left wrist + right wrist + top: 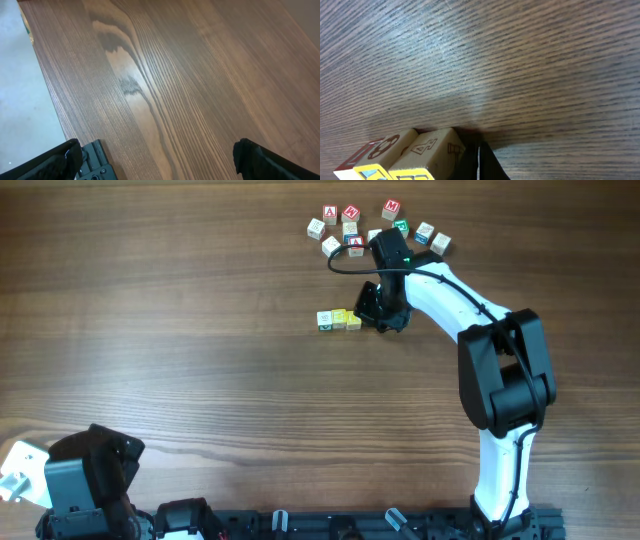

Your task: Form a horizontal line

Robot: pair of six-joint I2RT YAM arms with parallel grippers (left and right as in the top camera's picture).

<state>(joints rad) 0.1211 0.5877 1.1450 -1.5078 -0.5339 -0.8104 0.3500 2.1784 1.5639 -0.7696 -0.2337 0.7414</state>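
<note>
Down at the near-left corner of the surface, the left fingers hung spread wide apart over bare wood, holding nothing. Moving across, the horizontal line lay right of centre, toward the far edge: a white cube with a green mark, then yellow ones, all touching. The right arm reached to the row's right end, the right fingers just beside the last cube, closed. The loose cluster sat by the far edge

Short straight touching cube row
</note>
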